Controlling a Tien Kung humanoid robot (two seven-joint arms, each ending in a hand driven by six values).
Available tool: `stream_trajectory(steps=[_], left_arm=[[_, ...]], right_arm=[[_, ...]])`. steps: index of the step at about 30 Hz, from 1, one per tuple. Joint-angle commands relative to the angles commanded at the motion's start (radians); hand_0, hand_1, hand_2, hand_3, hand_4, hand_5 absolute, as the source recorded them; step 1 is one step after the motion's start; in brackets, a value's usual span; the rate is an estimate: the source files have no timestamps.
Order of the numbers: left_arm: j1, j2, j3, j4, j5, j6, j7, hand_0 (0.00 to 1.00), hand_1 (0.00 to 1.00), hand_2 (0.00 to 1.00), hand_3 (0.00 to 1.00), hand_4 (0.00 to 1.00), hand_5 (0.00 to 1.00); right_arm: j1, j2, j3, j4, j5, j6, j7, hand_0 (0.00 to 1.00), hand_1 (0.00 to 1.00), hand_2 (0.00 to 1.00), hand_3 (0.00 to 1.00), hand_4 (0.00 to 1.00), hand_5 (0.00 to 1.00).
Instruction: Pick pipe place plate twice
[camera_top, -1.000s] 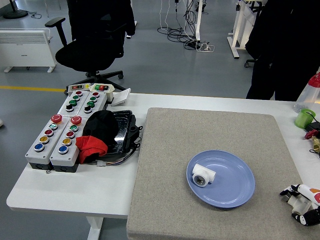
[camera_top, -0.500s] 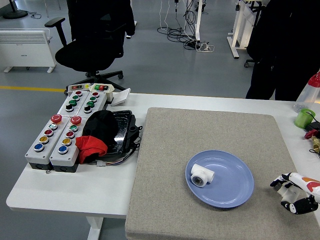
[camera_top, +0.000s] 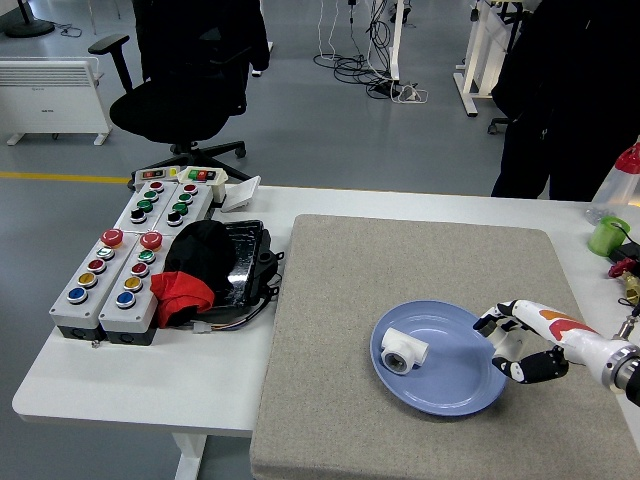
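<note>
A white pipe fitting (camera_top: 405, 350) lies on the left part of a blue plate (camera_top: 460, 385), which sits on the grey mat (camera_top: 330, 320). My right hand (camera_top: 515, 343) comes in from the right edge and hovers over the plate's right rim. Its fingers are spread and loosely curled, holding another small white pipe fitting. About a hand's width separates it from the fitting on the plate. The left arm does not show.
Two grey button boxes (camera_top: 115, 270) and a black tray with black and red cloth (camera_top: 205, 270) stand at the left. A green cup (camera_top: 607, 237) and a clear bottle (camera_top: 620, 180) sit at the far right. A person in dark clothes (camera_top: 570, 90) stands behind the table.
My right hand has moved left and up from the lower right corner to the plate's right rim. The plate and the fitting on it have stayed nearly put.
</note>
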Motion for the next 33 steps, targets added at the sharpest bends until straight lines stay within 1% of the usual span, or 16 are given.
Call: stream_trajectory(steps=[2,4,5,7,10,11,14,20,22,24,25,26,28,29,32,33], left_arm=[[0.0,0.0,0.004,-0.001,-0.004,-0.001,0.001,0.653,0.632,0.634,0.556,0.386,0.998],[-0.001,0.001,0.008,-0.002,-0.011,0.0,0.002,0.653,0.632,0.634,0.556,0.386,0.998],[-0.001,0.001,0.009,-0.002,-0.013,0.001,0.002,0.653,0.633,0.635,0.555,0.387,0.998],[-0.002,0.001,0.011,-0.002,-0.015,0.001,0.001,0.653,0.633,0.635,0.555,0.387,0.998],[-0.004,0.003,0.014,-0.001,-0.018,0.002,0.0,0.653,0.633,0.635,0.555,0.387,0.998],[-0.004,0.003,0.014,-0.001,-0.02,0.003,-0.001,0.653,0.633,0.635,0.556,0.387,0.998],[-0.004,0.003,0.013,0.0,-0.019,0.004,-0.003,0.653,0.633,0.635,0.556,0.387,0.998],[-0.002,0.001,0.007,0.0,-0.01,0.001,-0.001,0.653,0.633,0.634,0.555,0.387,0.998],[-0.001,0.0,0.005,-0.001,-0.008,0.001,-0.001,0.653,0.633,0.634,0.555,0.387,0.998],[0.0,0.0,0.004,-0.001,-0.006,0.001,0.0,0.654,0.633,0.634,0.554,0.387,0.998],[0.001,0.0,0.003,-0.001,-0.004,0.0,0.0,0.654,0.633,0.634,0.554,0.387,0.998],[0.001,0.0,0.003,-0.001,-0.002,-0.001,0.0,0.654,0.633,0.634,0.554,0.387,0.998],[0.002,0.0,0.003,-0.002,-0.001,-0.001,0.001,0.654,0.633,0.634,0.554,0.387,0.998],[0.002,0.0,0.003,-0.002,0.0,-0.001,0.001,0.654,0.633,0.634,0.555,0.387,0.998],[0.005,0.0,0.002,-0.002,0.0,0.0,0.001,0.654,0.633,0.634,0.555,0.387,0.998],[0.006,-0.001,0.0,-0.002,0.003,-0.001,0.001,0.654,0.633,0.634,0.555,0.387,0.998]], right_arm=[[0.032,0.03,-0.048,-0.022,-0.001,-0.008,-0.002,0.367,0.469,0.574,0.631,0.53,0.006],[0.05,0.048,-0.09,-0.045,0.004,-0.011,-0.012,0.367,0.469,0.574,0.631,0.53,0.006],[0.055,0.052,-0.104,-0.052,0.011,-0.008,-0.023,0.757,0.763,0.864,0.871,0.713,0.208],[0.061,0.058,-0.12,-0.061,0.014,-0.001,-0.043,0.757,0.763,0.864,0.871,0.713,0.208],[0.065,0.062,-0.129,-0.07,0.025,-0.009,-0.056,0.757,0.763,0.864,0.871,0.713,0.208],[0.066,0.063,-0.13,-0.071,0.022,-0.021,-0.052,0.978,0.951,0.998,0.998,0.811,0.328],[0.068,0.065,-0.125,-0.071,0.017,-0.041,-0.047,0.978,0.951,0.998,0.998,0.811,0.328],[0.06,0.067,-0.11,-0.07,0.01,-0.042,-0.063,0.998,0.966,0.998,0.998,0.832,0.337],[0.046,0.066,-0.092,-0.067,0.01,-0.061,-0.048,0.998,0.966,0.998,0.998,0.832,0.337],[0.03,0.067,-0.064,-0.066,0.014,-0.093,-0.024,0.992,0.956,0.998,0.998,0.812,0.32],[0.018,0.069,-0.042,-0.067,0.019,-0.119,-0.005,0.992,0.956,0.998,0.998,0.812,0.32],[0.002,0.071,-0.018,-0.072,0.042,-0.148,0.018,0.992,0.956,0.998,0.998,0.812,0.32],[-0.024,0.078,0.037,-0.083,0.108,-0.229,0.068,0.992,0.956,0.998,0.998,0.812,0.32],[-0.031,0.08,0.052,-0.087,0.129,-0.263,0.082,0.951,0.929,0.998,0.998,0.745,0.273],[-0.08,0.097,0.171,-0.117,0.259,-0.386,0.207,0.951,0.929,0.998,0.998,0.745,0.273],[-0.094,0.102,0.209,-0.126,0.304,-0.405,0.248,0.951,0.929,0.998,0.998,0.745,0.273]])
